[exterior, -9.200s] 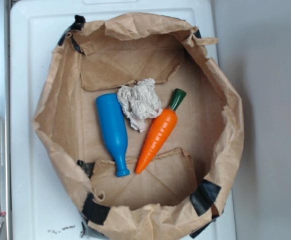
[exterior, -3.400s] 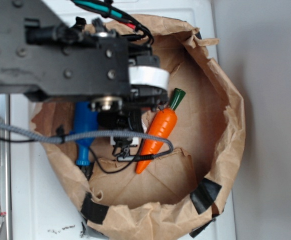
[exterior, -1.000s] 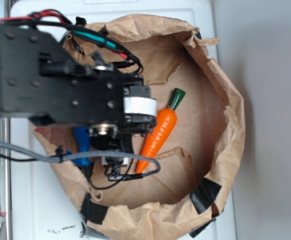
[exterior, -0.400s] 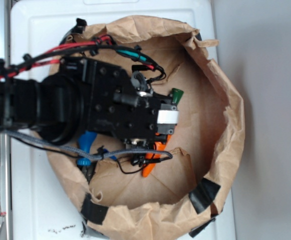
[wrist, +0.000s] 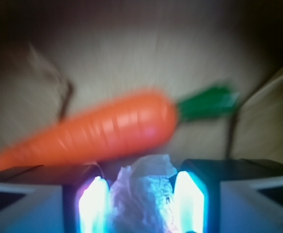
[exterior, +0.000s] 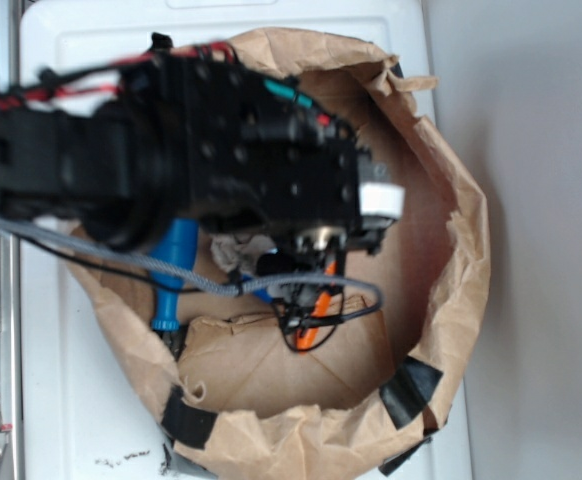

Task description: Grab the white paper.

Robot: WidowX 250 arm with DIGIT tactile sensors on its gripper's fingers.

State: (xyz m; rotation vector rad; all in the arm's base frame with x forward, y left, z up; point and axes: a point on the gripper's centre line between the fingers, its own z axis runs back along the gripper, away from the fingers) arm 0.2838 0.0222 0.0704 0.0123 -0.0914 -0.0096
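The white paper [wrist: 141, 206] is a crumpled off-white wad. In the wrist view it fills the gap between my gripper's [wrist: 142, 187] two glowing pads [wrist: 94, 204] and touches both. The gripper is shut on it. The orange carrot [wrist: 107, 128] with its green top lies just beyond the fingertips, blurred. In the exterior view the black arm [exterior: 221, 150] covers the gripper. A bit of the wad [exterior: 233, 250] shows under the arm, between the blue bottle [exterior: 176, 262] and the carrot [exterior: 314, 318].
Everything lies inside an open brown paper bag [exterior: 441, 250] with raised crumpled walls and black tape patches. The bag rests on a white tray [exterior: 61, 400]. Cables [exterior: 301, 290] hang below the arm. A grey surface lies to the right.
The arm has shifted slightly to the right since half a second ago. The paper, which lay free between bottle and carrot at first, now sits between the pads. The bottle has shifted left.
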